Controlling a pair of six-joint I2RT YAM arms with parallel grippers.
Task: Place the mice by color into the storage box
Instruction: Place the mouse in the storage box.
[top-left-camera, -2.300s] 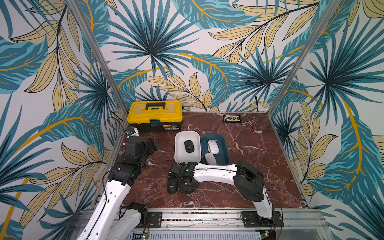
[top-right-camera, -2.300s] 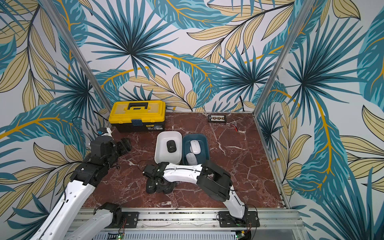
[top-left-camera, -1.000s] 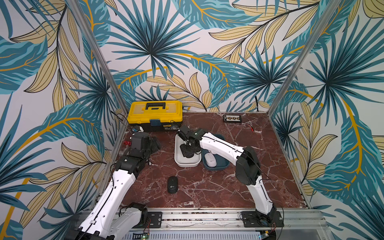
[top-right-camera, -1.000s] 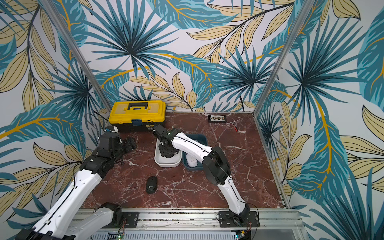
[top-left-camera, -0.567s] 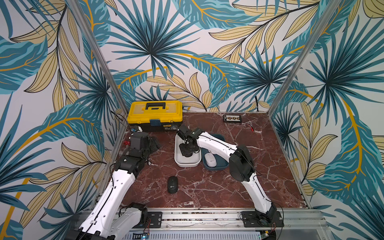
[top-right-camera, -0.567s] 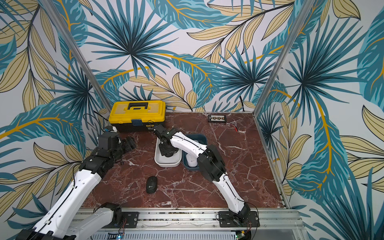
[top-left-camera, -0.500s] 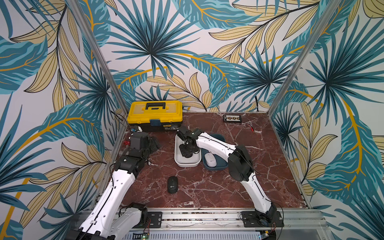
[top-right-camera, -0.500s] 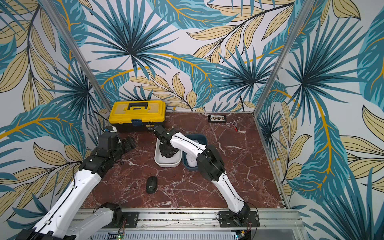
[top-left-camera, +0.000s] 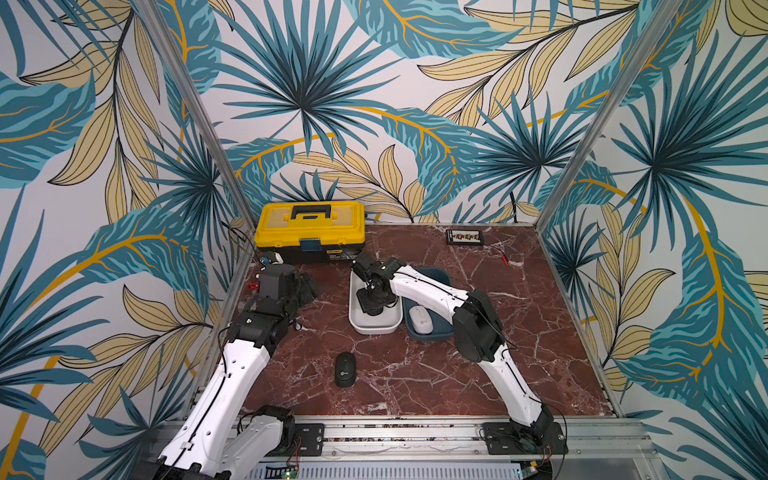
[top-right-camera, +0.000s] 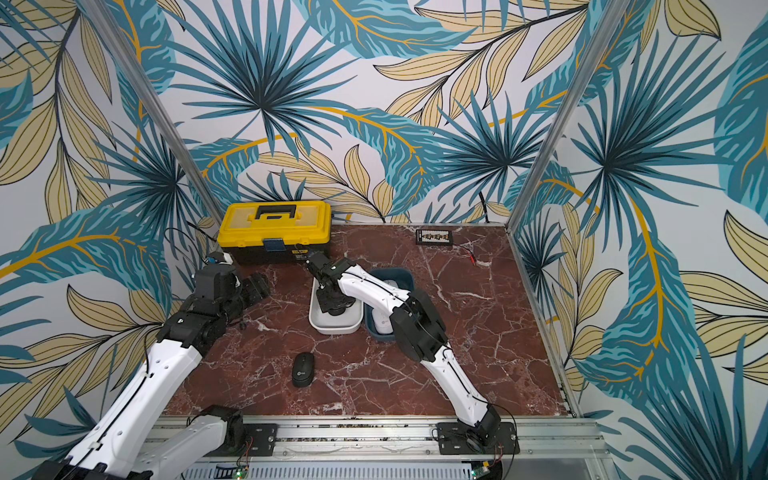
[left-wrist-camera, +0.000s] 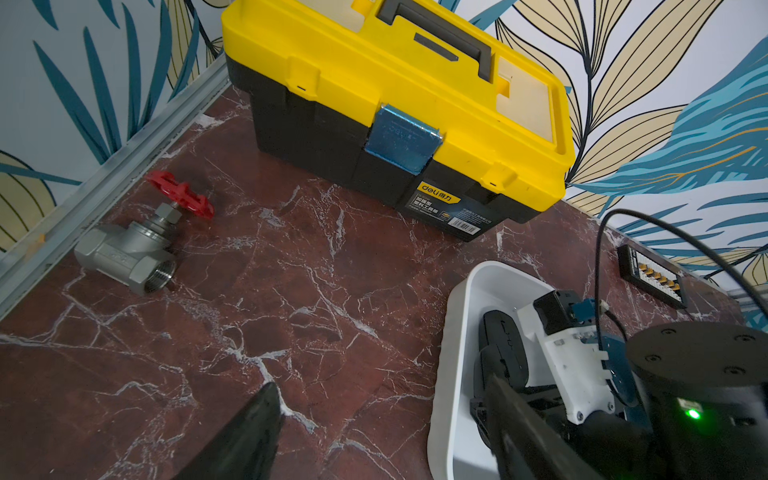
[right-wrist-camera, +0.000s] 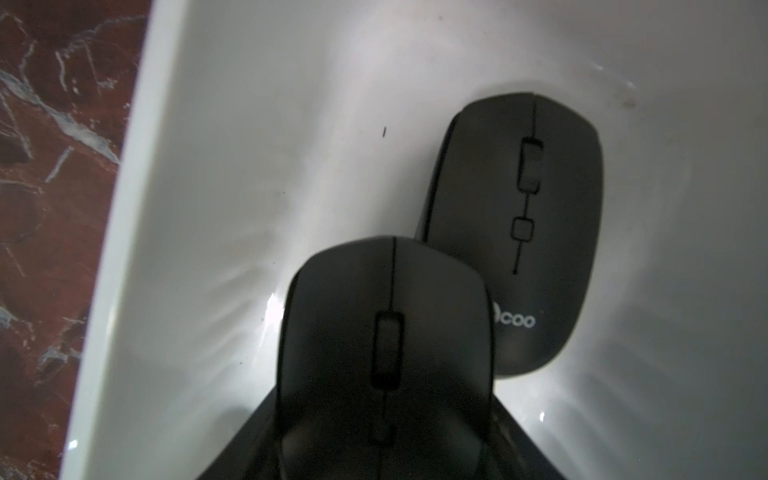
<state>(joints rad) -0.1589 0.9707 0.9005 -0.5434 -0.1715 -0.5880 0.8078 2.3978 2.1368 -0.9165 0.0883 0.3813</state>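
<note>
White bin (top-left-camera: 375, 331): loose mouse (right-wrist-camera: 536, 232), gripped mouse (right-wrist-camera: 386, 332) in right gripper (top-left-camera: 374, 305); blue bin (top-left-camera: 438, 274): white mouse (top-left-camera: 420, 319); left gripper (left-wrist-camera: 382, 382) spread

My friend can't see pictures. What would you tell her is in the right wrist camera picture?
Two black mice are inside a white bin. The near mouse sits between the dark fingers of the right gripper and partly hides the far mouse, which has a white logo. Red-brown marble table shows beside the bin.

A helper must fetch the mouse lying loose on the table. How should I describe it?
From the yellow toolbox at the back, come forward past the white bin. A black mouse lies on the bare marble before it. It is the only mouse outside a bin.
</note>
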